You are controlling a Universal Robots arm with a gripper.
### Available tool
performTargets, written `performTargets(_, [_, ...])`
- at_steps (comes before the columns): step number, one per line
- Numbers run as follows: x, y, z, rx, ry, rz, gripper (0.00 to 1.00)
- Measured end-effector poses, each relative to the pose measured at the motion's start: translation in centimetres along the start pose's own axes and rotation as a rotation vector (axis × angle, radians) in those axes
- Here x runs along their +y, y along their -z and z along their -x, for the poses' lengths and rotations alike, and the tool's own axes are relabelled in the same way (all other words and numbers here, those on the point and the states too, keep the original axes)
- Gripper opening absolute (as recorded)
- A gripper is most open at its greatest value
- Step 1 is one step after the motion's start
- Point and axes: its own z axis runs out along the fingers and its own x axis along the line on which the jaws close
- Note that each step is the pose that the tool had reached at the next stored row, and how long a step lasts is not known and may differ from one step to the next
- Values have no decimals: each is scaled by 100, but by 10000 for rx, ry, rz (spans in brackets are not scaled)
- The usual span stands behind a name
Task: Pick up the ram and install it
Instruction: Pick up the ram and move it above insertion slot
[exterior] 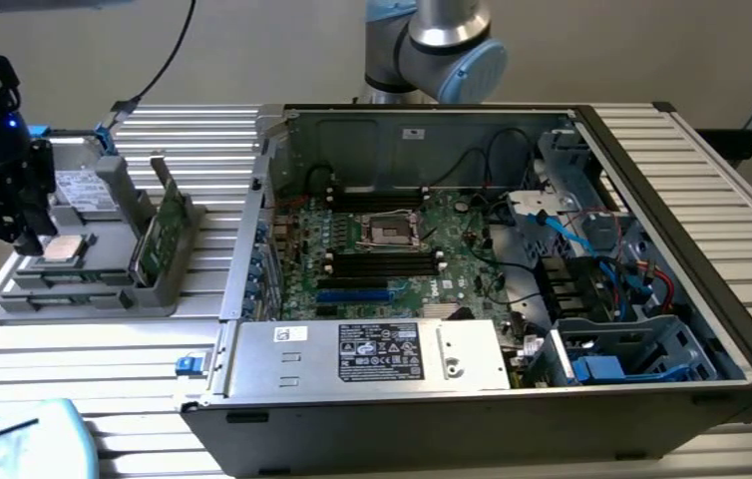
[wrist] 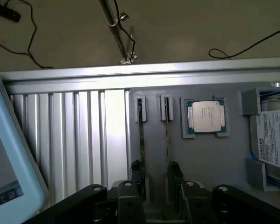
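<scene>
Here, at the exterior view's far left, the end effector (exterior: 28,232) hangs low over the grey parts tray (exterior: 84,299) on the slatted tabletop (exterior: 97,349). The open computer case (exterior: 695,299) and its black memory slots (exterior: 365,261) lie well apart, toward the exterior view's right.

In the wrist view its fingers (wrist: 136,173) stand spread, gripping nothing. Two sticks sit on edge in the tray directly ahead. The first ram stick (wrist: 141,135) lines up with one finger, and the second ram stick (wrist: 167,135) runs just inside the other; whether either is touched, I cannot tell. Both long axes run straight away from the end effector, so the fingers' closing direction crosses their thin faces. The processor chip (wrist: 206,116) lies beside the second stick.
</scene>
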Motion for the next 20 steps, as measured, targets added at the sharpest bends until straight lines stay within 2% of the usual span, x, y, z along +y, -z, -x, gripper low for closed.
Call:
performTargets(10, [1, -163, -9, 64, 547, -22, 37])
performTargets(20, [98, -315, -10, 101, 883, -123, 37])
